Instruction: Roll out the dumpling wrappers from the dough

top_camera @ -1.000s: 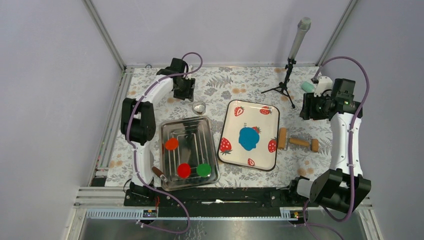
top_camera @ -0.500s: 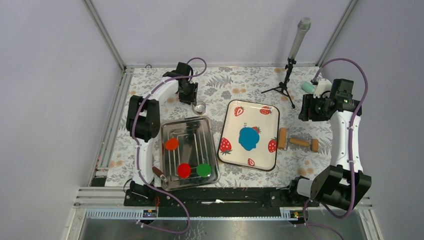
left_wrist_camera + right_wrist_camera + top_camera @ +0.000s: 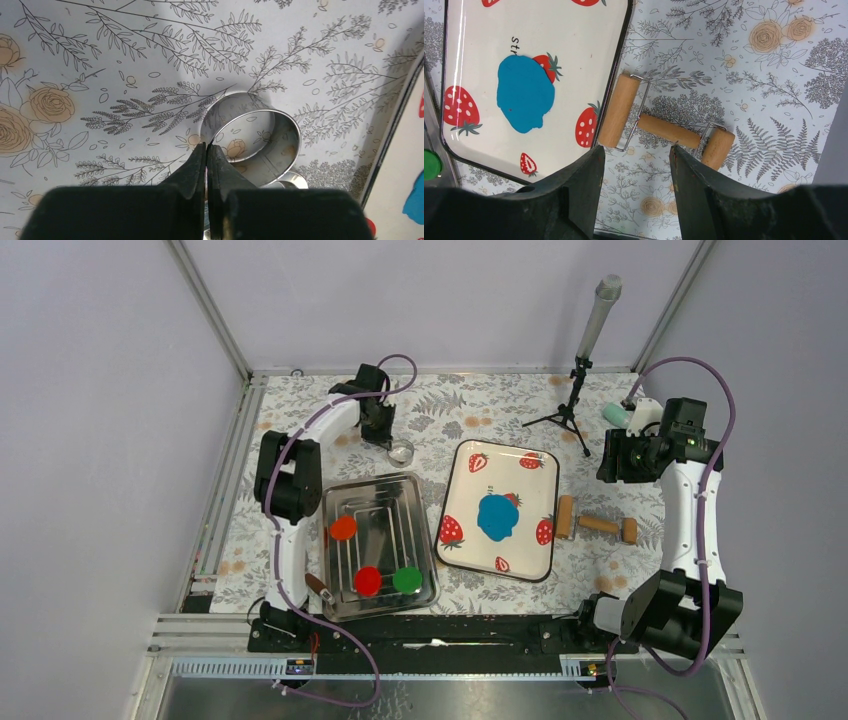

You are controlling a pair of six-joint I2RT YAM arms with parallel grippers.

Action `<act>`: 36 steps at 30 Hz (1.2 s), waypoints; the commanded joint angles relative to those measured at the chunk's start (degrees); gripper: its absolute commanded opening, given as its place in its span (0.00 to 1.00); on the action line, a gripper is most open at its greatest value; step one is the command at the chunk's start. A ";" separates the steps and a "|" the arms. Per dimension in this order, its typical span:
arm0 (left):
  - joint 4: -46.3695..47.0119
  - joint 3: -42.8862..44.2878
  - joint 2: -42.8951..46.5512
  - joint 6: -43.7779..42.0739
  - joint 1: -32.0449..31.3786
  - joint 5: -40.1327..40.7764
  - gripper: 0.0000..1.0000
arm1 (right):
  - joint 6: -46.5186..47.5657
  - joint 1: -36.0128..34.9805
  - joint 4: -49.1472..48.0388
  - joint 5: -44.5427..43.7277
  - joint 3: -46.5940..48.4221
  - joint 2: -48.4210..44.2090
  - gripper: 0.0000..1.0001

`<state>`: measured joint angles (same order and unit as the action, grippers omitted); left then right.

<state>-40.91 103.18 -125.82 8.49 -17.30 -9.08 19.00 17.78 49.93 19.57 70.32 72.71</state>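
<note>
The dough point(image 3: 496, 517) lies as a flattened blue patch at the middle of the strawberry tray point(image 3: 500, 468), near the centre of the overhead view. The left gripper point(image 3: 206, 150) is in the upper left, low over the flowered cloth, its jaws pressed together at the near rim of the metal ring cutter point(image 3: 284, 146) — whether the thin wall is pinched between them is hard to tell. The right gripper point(image 3: 635, 150) hangs at the right edge, its jaws wide apart and holding nothing, with the wooden roller point(image 3: 669, 131) below them just right of the tray. The metal tray point(image 3: 326, 540), lower left, holds an orange disc point(image 3: 343, 528), a red disc point(image 3: 368, 580) and a green disc point(image 3: 406, 579).
</note>
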 commanded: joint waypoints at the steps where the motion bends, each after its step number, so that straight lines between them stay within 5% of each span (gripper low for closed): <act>1: 0.55 0.76 8.21 0.91 -0.13 -2.23 0.00 | -0.46 -0.11 0.32 1.61 1.93 0.52 0.57; 13: 2.31 -8.07 19.70 4.03 -8.98 -16.27 0.00 | -6.58 -8.01 2.18 10.09 3.43 3.74 0.55; 22: 3.28 -7.52 17.24 4.61 -17.85 -17.78 0.00 | -16.80 -21.38 -2.66 15.37 4.13 10.47 0.45; 29: 4.69 -6.38 15.99 4.48 -19.75 -16.23 0.00 | -30.65 -21.91 -11.89 28.35 1.64 16.60 0.45; 36: 4.34 -4.83 14.03 4.08 -21.74 -14.75 0.00 | -35.03 -24.23 -17.21 29.30 3.40 21.29 0.46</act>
<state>-38.85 95.02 -110.67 12.51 -37.78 -24.62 -12.21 -4.73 36.18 45.82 71.50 92.01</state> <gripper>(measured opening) 0.013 0.448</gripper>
